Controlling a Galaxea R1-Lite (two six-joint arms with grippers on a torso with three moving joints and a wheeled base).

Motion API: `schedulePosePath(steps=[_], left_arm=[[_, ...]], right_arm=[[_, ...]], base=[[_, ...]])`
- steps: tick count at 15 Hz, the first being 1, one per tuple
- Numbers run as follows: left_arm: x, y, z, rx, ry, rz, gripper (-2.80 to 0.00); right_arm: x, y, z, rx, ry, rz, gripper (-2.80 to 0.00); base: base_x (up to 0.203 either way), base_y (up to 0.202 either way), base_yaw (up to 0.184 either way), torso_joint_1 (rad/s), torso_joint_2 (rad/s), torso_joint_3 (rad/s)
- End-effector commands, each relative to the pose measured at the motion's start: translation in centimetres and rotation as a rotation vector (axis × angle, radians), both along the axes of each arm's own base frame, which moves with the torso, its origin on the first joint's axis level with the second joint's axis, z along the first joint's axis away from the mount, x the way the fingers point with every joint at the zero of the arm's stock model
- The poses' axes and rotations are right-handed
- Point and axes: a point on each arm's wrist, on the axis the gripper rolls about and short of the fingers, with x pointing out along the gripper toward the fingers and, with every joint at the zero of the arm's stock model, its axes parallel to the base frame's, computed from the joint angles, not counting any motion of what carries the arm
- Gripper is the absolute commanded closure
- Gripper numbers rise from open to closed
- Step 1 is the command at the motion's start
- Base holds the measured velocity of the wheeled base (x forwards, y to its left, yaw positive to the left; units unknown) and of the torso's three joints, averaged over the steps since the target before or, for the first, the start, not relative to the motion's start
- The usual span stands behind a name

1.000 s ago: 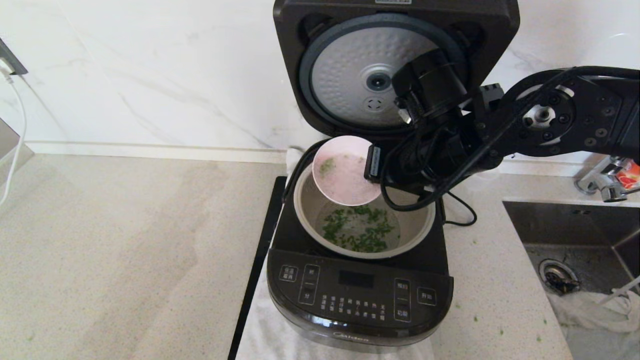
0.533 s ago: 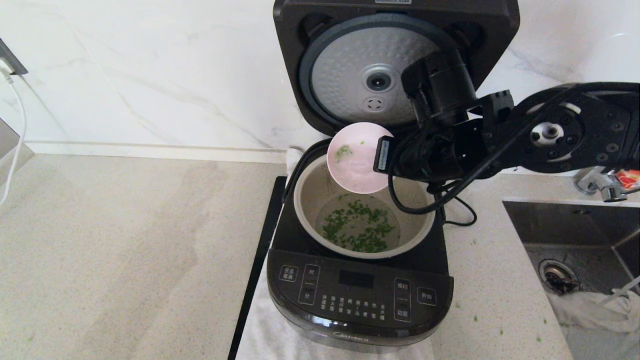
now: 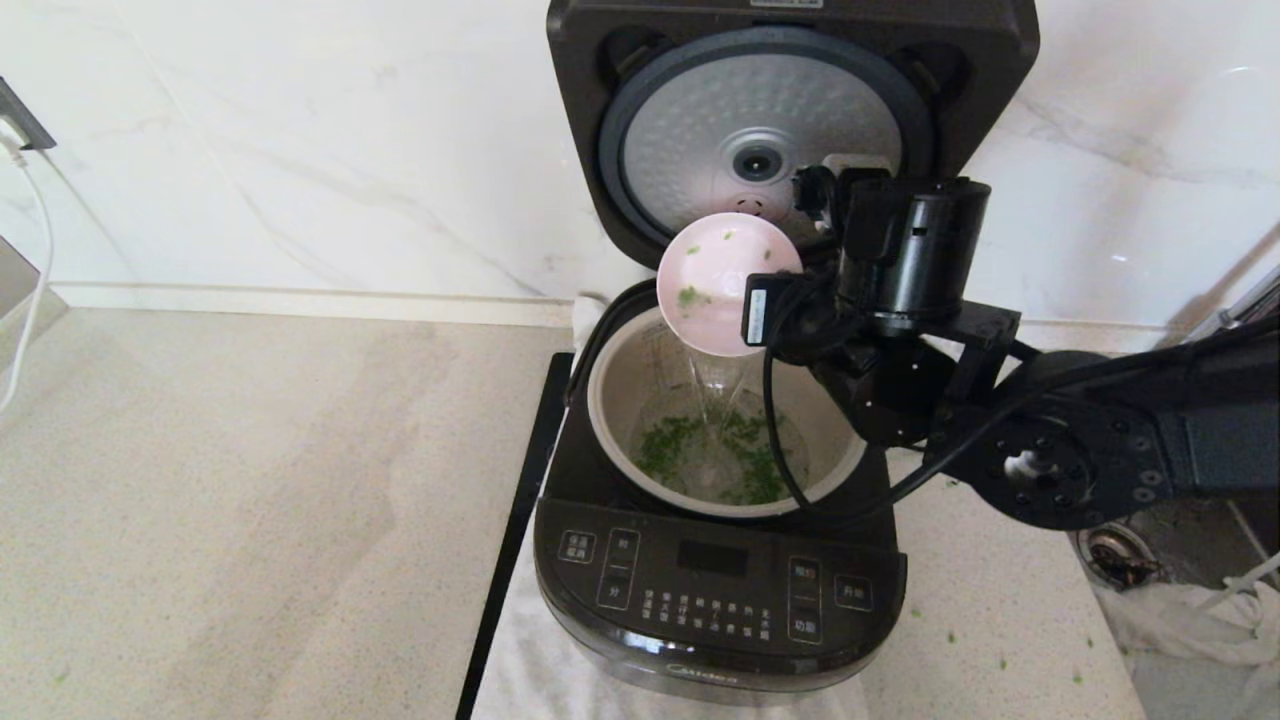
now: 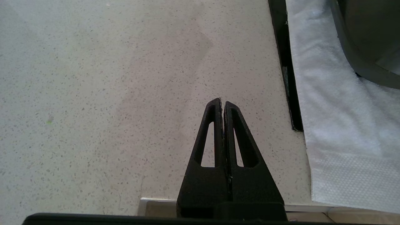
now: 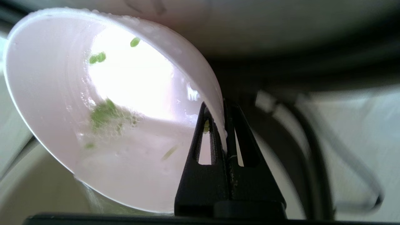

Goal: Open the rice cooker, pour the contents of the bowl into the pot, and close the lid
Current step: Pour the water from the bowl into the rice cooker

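While the cooker stands with its lid raised at the far side, the right gripper clamps the tipped bowl by its rim over the pot, scallion bits floating inside, and the closed left gripper hovers over the counter to the left.

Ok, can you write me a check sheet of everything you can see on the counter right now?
Surface: speckled beige countertop, white towel under the cooker.
Job's things: rice cooker with lid up; pink bowl tipped above the pot, water streaming out; green bits in the pot, a few stuck in the bowl.
Clutter: stray green bits on the counter right of the cooker.
Grippers: right gripper pinching the bowl's rim; left gripper shut, empty, over bare counter.
Cables: white cord far left; black arm cable hanging over the pot.
Surroundings: marble wall; sink drain at right.
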Motion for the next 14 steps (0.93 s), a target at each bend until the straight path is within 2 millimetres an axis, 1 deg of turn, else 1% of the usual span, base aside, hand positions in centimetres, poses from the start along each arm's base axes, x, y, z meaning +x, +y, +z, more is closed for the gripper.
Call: schedulePosePath(steps=[1, 4, 6, 8, 10, 14], left_arm=[[0.0, 0.0, 0.0, 0.001, -0.001, -0.001, 0.00], [0.0, 0.0, 0.0, 0.001, 0.000, -0.001, 0.00], [0.0, 0.0, 0.0, 0.001, 0.000, -0.001, 0.00], [0.0, 0.0, 0.0, 0.001, 0.000, -0.001, 0.00], [0.0, 0.0, 0.0, 0.001, 0.000, -0.001, 0.00], [0.0, 0.0, 0.0, 0.001, 0.000, -0.001, 0.00]], right_arm=[[0.0, 0.7, -0.7, -0.025, -0.147, -0.022, 0.00], [-0.2, 1.2, -1.3, -0.064, -0.325, -0.067, 0.00], [-0.3, 1.8, -2.3, -0.111, -0.391, -0.093, 0.00], [-0.5, 2.1, -3.0, -0.123, -0.414, -0.099, 0.00], [-0.8, 2.1, -3.7, -0.183, -0.403, -0.096, 0.00], [-2.3, 2.7, -3.1, -0.171, -0.410, -0.061, 0.00]], base=[[0.000, 0.000, 0.000, 0.000, 0.00, 0.000], [0.000, 0.000, 0.000, 0.000, 0.00, 0.000], [0.000, 0.000, 0.000, 0.000, 0.00, 0.000], [0.000, 0.000, 0.000, 0.000, 0.00, 0.000], [0.000, 0.000, 0.000, 0.000, 0.00, 0.000], [0.000, 0.000, 0.000, 0.000, 0.00, 0.000]])
